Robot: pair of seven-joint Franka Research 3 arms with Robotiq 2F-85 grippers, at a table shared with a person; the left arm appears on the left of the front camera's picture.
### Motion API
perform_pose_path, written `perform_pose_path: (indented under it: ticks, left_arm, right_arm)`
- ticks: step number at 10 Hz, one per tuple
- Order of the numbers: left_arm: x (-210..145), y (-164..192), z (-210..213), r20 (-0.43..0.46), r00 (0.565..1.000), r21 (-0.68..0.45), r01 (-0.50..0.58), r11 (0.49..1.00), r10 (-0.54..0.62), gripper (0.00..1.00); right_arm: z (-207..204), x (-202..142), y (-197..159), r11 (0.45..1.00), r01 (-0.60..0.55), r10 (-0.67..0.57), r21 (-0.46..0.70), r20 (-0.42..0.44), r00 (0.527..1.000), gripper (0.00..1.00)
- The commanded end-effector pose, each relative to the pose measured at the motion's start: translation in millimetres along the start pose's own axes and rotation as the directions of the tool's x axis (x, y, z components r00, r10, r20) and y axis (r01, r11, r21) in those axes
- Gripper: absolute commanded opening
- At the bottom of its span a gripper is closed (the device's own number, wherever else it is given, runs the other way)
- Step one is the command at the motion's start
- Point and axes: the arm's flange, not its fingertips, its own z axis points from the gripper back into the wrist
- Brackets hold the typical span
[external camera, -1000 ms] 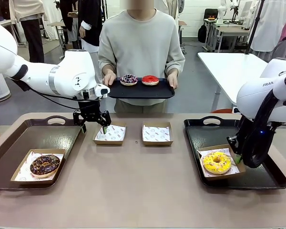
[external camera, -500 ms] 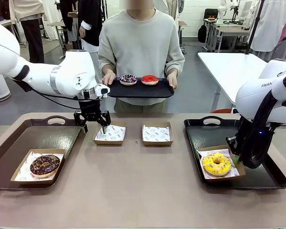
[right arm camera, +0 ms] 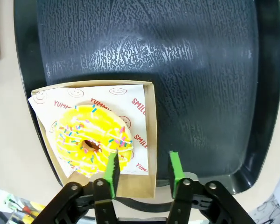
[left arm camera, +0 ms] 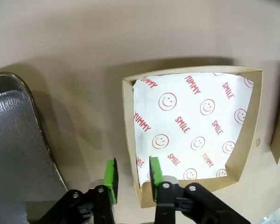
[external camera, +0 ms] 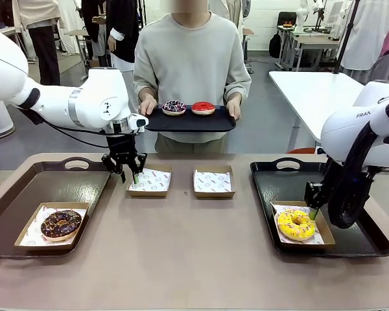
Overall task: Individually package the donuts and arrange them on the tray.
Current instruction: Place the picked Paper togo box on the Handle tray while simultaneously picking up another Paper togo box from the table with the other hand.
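Matt brown cardboard box [left arm camera: 242, 144], printed paper liner [left arm camera: 191, 116], pebbled black tray [right arm camera: 177, 56]; glossy red donut [external camera: 203, 107]

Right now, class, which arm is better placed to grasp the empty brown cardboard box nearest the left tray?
Left: left fingers straddle that cardboard box's wall; right fingers hang by the yellow sprinkled donut.

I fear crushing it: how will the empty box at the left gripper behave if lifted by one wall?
The empty box is thin, open-topped cardboard: probably light, and its wall may flex under a pinch. Its paper liner looks loose and could slide. The left gripper straddles one wall, so it would likely hang tilted.
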Motion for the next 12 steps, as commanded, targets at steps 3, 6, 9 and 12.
perform_pose_path:
  ticks: [3,6,9,12]
  left_arm:
    - [11,5,-5,-0.042,0.999,-0.023,-0.020,1.000,0.019,0.00]
    - [10,6,-2,-0.039,0.999,-0.022,-0.019,1.000,0.018,0.00]
    - [0,4,34,-0.005,1.000,-0.090,0.024,0.996,-0.025,0.00]
    - [-14,1,126,0.095,0.994,-0.117,0.062,0.991,-0.051,0.00]
  right_arm:
    - [2,-10,-6,0.998,-0.013,0.013,0.066,0.002,1.000,1.00]
    - [12,-16,-11,0.995,-0.020,0.018,0.100,0.023,1.000,1.00]
    - [45,-44,-32,0.947,-0.098,0.106,0.305,-0.012,0.994,1.00]
    - [108,-76,-132,0.725,-0.096,0.105,0.682,0.028,0.994,1.00]
